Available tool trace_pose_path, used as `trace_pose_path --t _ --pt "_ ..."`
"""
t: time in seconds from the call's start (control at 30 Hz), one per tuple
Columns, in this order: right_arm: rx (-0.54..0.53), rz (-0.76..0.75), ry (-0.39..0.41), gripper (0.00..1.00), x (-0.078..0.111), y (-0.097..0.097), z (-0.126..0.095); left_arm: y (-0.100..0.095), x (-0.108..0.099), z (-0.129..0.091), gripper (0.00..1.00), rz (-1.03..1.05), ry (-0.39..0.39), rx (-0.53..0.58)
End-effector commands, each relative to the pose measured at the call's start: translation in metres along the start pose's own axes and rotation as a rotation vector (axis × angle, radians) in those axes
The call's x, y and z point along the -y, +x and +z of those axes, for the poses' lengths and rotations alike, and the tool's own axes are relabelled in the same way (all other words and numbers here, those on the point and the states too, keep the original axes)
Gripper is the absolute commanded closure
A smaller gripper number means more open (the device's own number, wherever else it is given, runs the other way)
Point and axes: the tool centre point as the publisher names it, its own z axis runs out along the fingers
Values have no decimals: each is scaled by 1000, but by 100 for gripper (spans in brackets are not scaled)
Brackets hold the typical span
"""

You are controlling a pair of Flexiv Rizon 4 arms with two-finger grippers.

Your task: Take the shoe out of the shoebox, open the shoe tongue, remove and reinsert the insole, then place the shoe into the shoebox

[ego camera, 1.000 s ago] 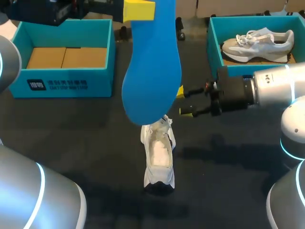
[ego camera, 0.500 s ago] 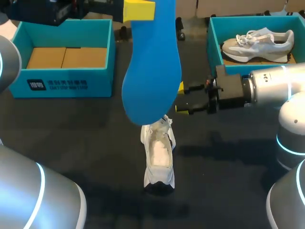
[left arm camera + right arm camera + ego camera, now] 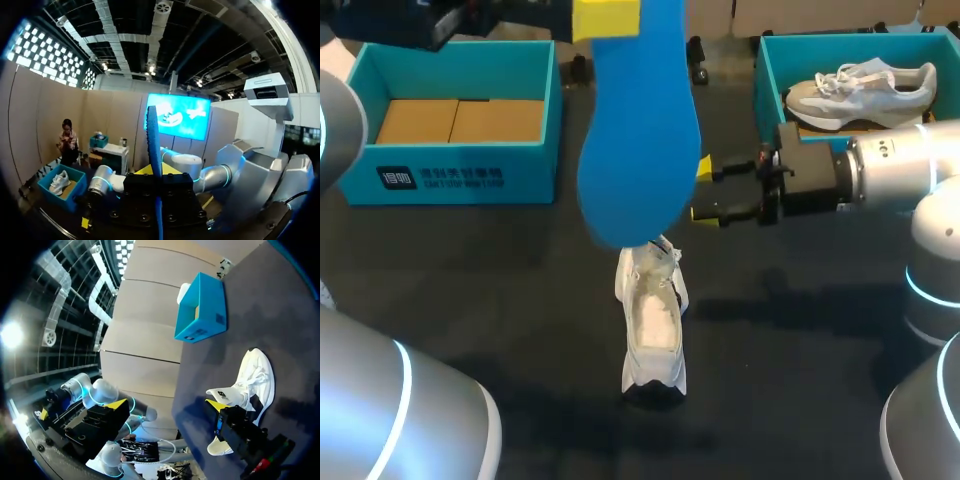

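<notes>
**A:** What has changed in the last second?

**B:** Working from your left: the open shoebox (image 3: 450,178) sits at the tabletop's (image 3: 500,300) far left corner, unmoved. Your left gripper (image 3: 608,18) stays clamped on the blue insole (image 3: 640,140), held high above the middle. The white shoe (image 3: 653,325) lies under it, mid-tabletop, with its mouth open. Your right gripper (image 3: 701,191), fingers apart and empty, has barely moved, close beside the insole.

**A:** So where are you in the task?

**B:** The insole is out. I'd judge reinsertion comes next, with your right arm staying close by.
</notes>
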Motion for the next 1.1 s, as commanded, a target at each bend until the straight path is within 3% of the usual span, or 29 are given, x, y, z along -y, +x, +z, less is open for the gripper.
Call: trace_pose_path --t 0.03,0.3,0.47,0.53,1.03,1.1 --pt "1 0 -1 0 0 -1 2 -19 6 -2 100 105 -16 -53" --pt "1 0 -1 0 0 -1 2 -53 4 -11 100 290 0 -31" --pt "1 0 -1 0 0 -1 2 -65 -17 -22 100 596 53 -66" --pt "1 0 -1 0 0 -1 2 -70 -31 -28 100 731 23 -86" --pt "1 0 -1 0 0 -1 2 -70 -31 -28 100 731 23 -86" --pt "1 0 -1 0 0 -1 2 -73 -39 -28 100 795 12 -81"
